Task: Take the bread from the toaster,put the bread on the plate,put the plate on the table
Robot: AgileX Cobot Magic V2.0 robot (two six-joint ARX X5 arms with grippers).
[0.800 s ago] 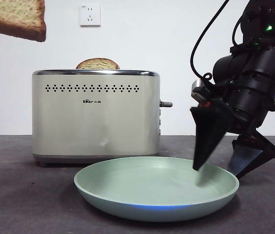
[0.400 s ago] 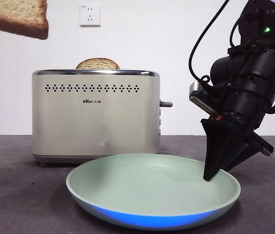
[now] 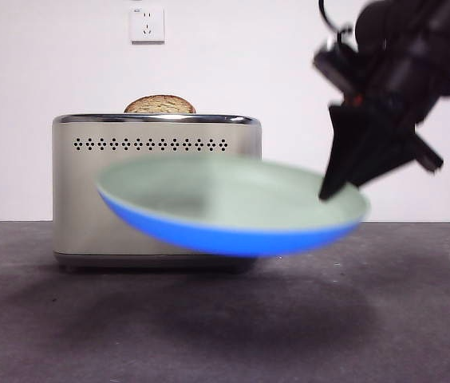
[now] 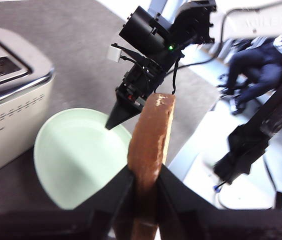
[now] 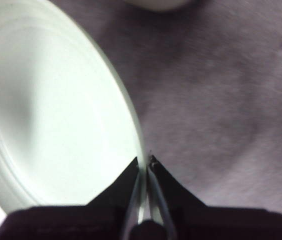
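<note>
The table [image 3: 41, 319] bears the toaster [image 3: 157, 187], a second slice [image 3: 159, 104] in its slot; the plate [image 3: 233, 209] hangs tilted above the table before it, rim clamped by the right gripper [image 5: 144, 161]; the left gripper [image 4: 145, 172] pinches the bread [image 4: 152, 135] upright above the plate

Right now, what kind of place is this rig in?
Probably a robotics lab staged as a kitchen. A toaster and a plate are the only homely things, set before a bare white wall with a socket; the left wrist view shows a seated person past the table.
</note>
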